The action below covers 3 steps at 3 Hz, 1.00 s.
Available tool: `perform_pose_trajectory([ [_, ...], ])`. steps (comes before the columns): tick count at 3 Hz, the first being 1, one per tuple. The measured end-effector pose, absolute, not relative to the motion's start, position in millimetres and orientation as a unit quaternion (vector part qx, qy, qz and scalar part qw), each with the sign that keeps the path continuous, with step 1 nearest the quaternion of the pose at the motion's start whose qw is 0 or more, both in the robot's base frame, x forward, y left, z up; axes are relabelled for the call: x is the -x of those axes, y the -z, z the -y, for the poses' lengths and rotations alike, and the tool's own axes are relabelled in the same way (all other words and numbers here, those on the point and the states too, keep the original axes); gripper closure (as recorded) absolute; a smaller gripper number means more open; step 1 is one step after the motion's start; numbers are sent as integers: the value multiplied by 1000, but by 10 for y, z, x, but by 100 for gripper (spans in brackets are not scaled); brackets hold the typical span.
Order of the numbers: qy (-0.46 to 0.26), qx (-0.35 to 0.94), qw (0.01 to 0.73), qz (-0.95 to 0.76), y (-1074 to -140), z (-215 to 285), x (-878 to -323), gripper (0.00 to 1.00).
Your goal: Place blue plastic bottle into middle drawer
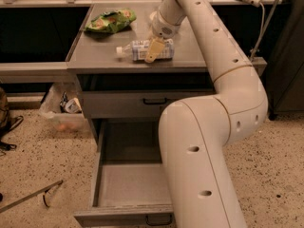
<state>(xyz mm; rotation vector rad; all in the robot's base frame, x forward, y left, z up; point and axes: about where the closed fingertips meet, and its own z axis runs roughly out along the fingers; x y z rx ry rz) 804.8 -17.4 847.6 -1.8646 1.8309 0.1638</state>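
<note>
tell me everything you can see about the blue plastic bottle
The blue plastic bottle is small and clear, with a white cap and a pale blue-and-white wrap label. It lies on its side on the grey cabinet top, cap pointing left, apart from the green snack bag. The claw is at its middle, covering part of the label.
</note>
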Motion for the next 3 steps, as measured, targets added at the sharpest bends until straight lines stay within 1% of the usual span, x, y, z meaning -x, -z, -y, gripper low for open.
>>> perform_pose_trajectory([
  [1,-58,700,279,-655,-8660,151,-7992,65],
  [2,-39,702,347,-621,-9211,344,-7827,89],
  [3,-3,664,438,-606,-10063,747,-7422,100],
])
